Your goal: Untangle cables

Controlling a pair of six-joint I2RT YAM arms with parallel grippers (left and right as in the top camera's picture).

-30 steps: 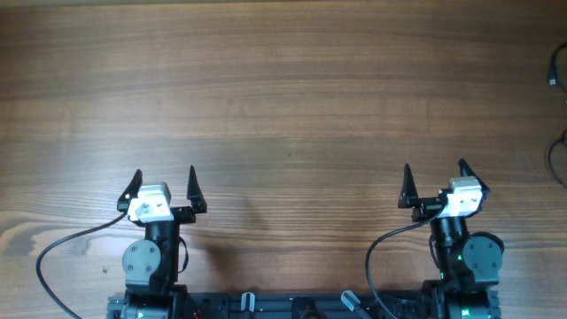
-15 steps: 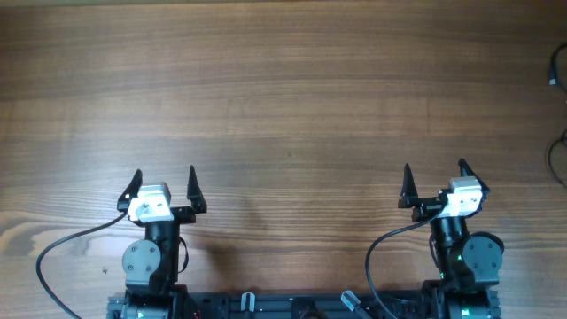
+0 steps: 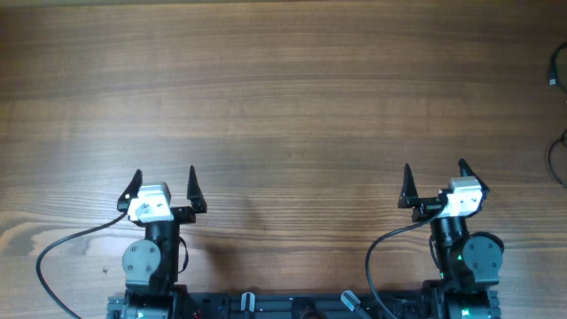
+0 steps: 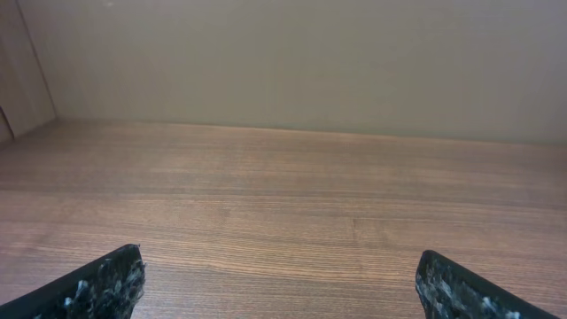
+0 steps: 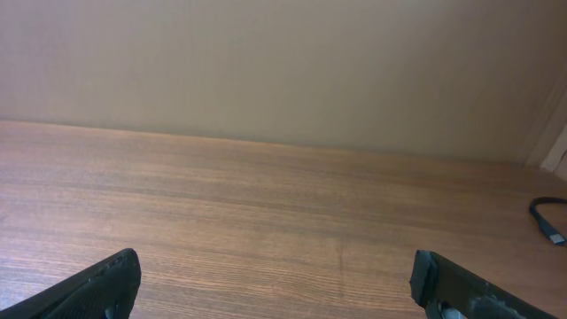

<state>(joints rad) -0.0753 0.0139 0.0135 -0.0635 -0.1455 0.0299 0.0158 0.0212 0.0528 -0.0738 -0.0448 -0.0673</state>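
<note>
Left jaws: spread wide, nothing between the black fingertips [image 4: 104, 283]. Only the bare brown wood-grain table [image 3: 283, 89] shows in the gap. Position is 7 o'clock in the overhead view.

Right jaws: also wide apart, holding nothing. Position is 5 o'clock in the overhead view.

Thin black cables [image 3: 557, 159]: at the 3 o'clock edge of the overhead view, mostly cut off by the frame. Two short stretches show, a small curved piece higher up and a longer bowed piece below it. From my right jaws the lower piece lies at 3 o'clock and the upper between 1 and 2 o'clock. Both are well apart from my fingertips. I cannot tell whether the two pieces join or cross.

Right wrist view: one strand lies flat on the table at the 3 o'clock margin. It bends and ends in a small squared plug end [image 5: 556, 238], greyish at the tip. Too little shows to tell whether the wire is coiled or looped.
</note>
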